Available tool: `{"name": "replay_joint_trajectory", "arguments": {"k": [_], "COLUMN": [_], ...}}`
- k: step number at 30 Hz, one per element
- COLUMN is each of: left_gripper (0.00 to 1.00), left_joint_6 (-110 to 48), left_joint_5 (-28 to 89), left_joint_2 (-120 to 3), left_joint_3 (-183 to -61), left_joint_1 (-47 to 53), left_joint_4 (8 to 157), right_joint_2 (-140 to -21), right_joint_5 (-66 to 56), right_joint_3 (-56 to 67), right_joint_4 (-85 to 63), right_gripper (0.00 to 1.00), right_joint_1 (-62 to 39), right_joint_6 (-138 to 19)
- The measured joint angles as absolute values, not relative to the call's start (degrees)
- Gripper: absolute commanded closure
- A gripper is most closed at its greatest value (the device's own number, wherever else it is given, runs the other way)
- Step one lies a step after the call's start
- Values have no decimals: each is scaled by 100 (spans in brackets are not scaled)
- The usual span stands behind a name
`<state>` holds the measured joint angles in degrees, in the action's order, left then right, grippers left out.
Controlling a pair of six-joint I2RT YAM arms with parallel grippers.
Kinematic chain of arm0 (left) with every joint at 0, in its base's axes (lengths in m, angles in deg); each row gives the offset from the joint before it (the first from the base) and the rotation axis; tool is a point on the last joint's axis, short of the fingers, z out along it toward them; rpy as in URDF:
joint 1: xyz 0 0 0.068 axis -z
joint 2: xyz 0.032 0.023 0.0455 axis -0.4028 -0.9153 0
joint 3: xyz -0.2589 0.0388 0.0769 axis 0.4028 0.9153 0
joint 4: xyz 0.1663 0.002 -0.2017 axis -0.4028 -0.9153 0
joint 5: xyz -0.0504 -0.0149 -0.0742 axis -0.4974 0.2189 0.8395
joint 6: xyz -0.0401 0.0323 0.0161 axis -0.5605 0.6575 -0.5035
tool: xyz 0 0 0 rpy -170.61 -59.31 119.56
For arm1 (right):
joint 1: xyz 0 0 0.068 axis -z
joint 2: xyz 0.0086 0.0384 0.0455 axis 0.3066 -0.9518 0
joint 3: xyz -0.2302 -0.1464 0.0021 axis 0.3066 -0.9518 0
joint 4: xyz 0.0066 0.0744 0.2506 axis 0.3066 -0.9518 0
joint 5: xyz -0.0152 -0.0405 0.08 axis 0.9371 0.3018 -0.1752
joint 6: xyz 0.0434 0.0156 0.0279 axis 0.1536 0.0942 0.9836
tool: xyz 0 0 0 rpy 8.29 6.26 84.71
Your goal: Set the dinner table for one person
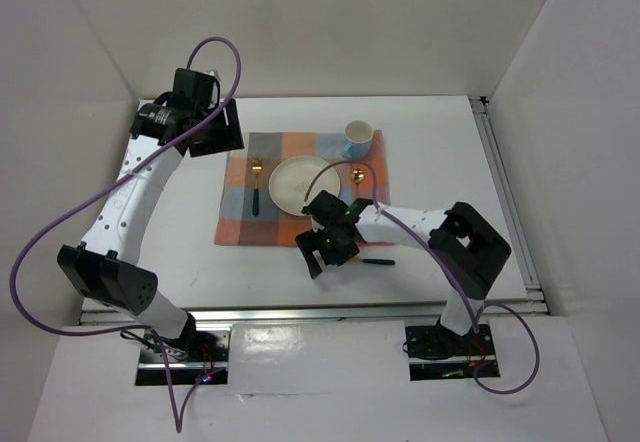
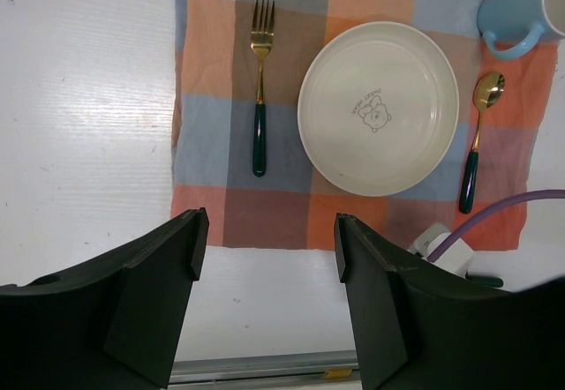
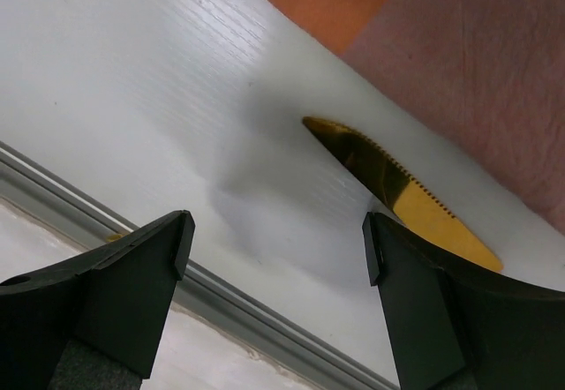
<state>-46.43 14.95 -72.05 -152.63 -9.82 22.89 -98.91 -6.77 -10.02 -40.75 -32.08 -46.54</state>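
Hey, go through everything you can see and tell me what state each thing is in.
Mat: spread flat on the dinner table.
Plate: upright on the mat, empty.
Fork: lying on the mat beside the plate.
Spoon: lying on the mat, plate's other side.
Mug: upright at the mat's corner.
Knife: lying on the dinner table, off the mat.
Left claw: open, empty.
Right claw: open, empty, above the knife.

Knife [image 3: 397,187] rear half hiding behind right gripper [image 3: 275,222], lower right. Cup [image 2: 521,15] getting cropped at upper right corner. Spoon [image 1: 357,176] handle lying partly covered by right arm [image 1: 410,224], frame centre.
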Motion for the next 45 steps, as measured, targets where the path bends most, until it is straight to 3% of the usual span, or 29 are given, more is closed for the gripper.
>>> {"name": "replay_joint_trajectory", "arguments": {"k": [5,9,13,16,23,42,45], "left_gripper": [24,24,24,24,24,24,24], "left_joint_6": [-4643,-4643,-4643,-4643,-4643,-4643,-4646], "left_joint_5": [1493,1495,1513,1520,1537,1537,1537], "left_joint_2": [-7188,-7177,-7172,-7170,-7166,-7070,-7052], "left_joint_3": [-15191,-15115,-15082,-15080,-15080,-15080,-15080], "left_joint_1": [-982,-982,-982,-982,-982,-982,-982], "left_joint_4": [2308,2339,2365,2376,2389,2387,2387], "right_joint_2": [-9828,-9082,-8127,-7841,-8101,-8818,-8925], "right_joint_5": [-426,109,669,890,881,289,311], "right_joint_3": [-1005,-1411,-1741,-1829,-2165,-2196,-2073], "right_joint_4": [-4093,-4176,-4289,-4272,-4136,-4007,-4064], "right_gripper": [11,12,0,0,0,0,9], "right_joint_1": [-3440,-3529,-3203,-2841,-2248,-2423,-2631], "right_joint_6": [-4650,-4567,-4392,-4331,-4261,-4222,-4237]}}
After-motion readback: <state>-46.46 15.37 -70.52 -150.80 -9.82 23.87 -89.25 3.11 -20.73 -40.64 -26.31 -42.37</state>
